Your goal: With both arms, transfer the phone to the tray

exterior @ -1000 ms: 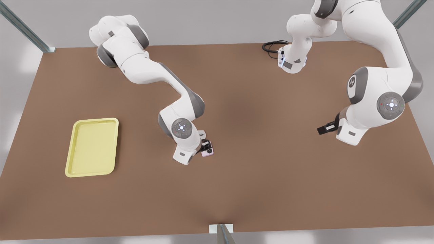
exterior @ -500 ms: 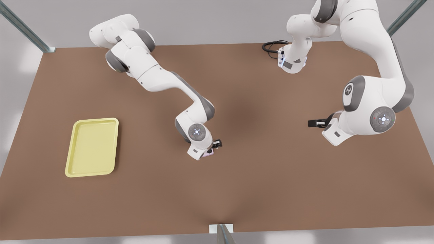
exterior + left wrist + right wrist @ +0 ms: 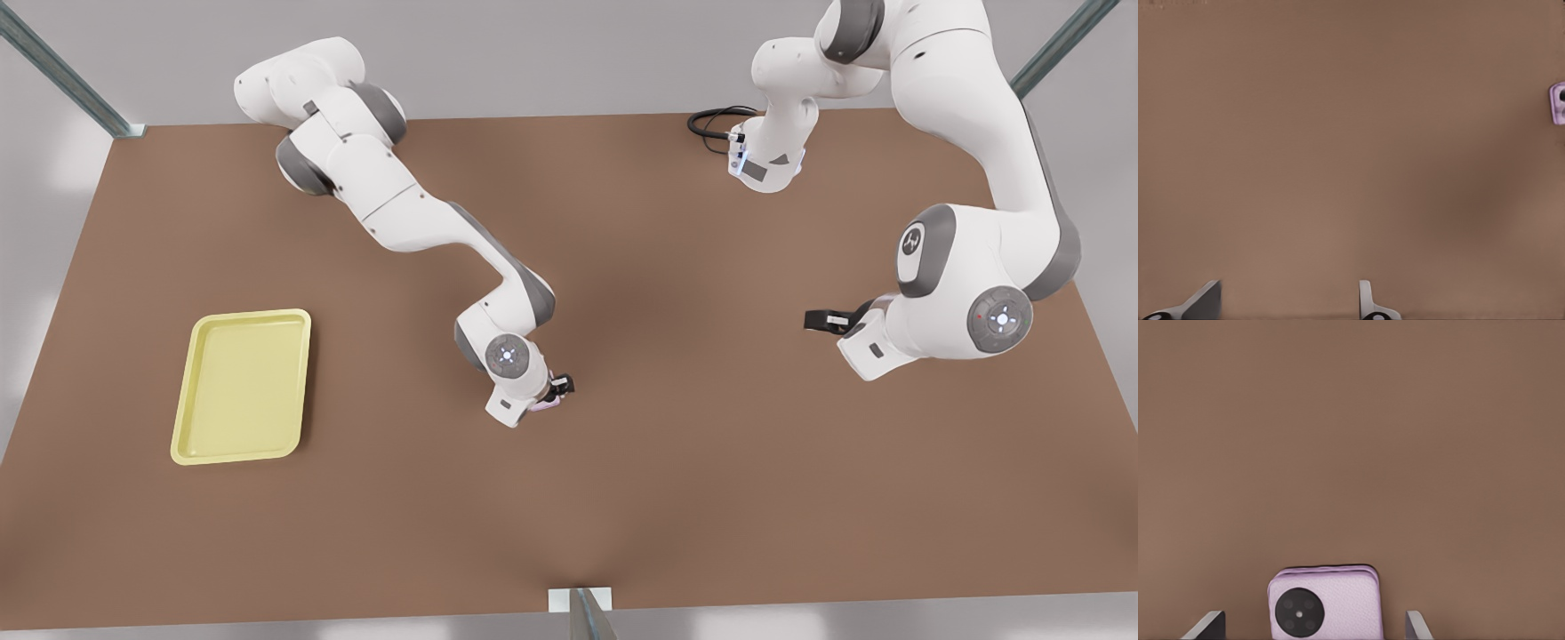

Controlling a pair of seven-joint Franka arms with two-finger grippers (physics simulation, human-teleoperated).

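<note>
The pale pink phone (image 3: 1328, 603) with its black camera ring lies flat on the brown table (image 3: 711, 462). My right gripper (image 3: 1315, 625) is open, one finger on each side of the phone with a gap to each. In the front view this gripper (image 3: 557, 388) is at mid-table and hides most of the phone (image 3: 544, 405). My left gripper (image 3: 822, 320) hovers at the front view's right, open and holding nothing (image 3: 1288, 303), with the phone (image 3: 1558, 103) far off. The yellow tray (image 3: 242, 387) lies at the front view's left.
A black cable (image 3: 711, 123) loops beside the arm base (image 3: 769, 151) at the table's back edge. Metal posts stand at the back corners (image 3: 67, 76) and at the middle of the front edge (image 3: 587, 613).
The right arm's wrist turned and came down over the phone, covering more of it. The left gripper drifted a little toward the front view's left and back.
</note>
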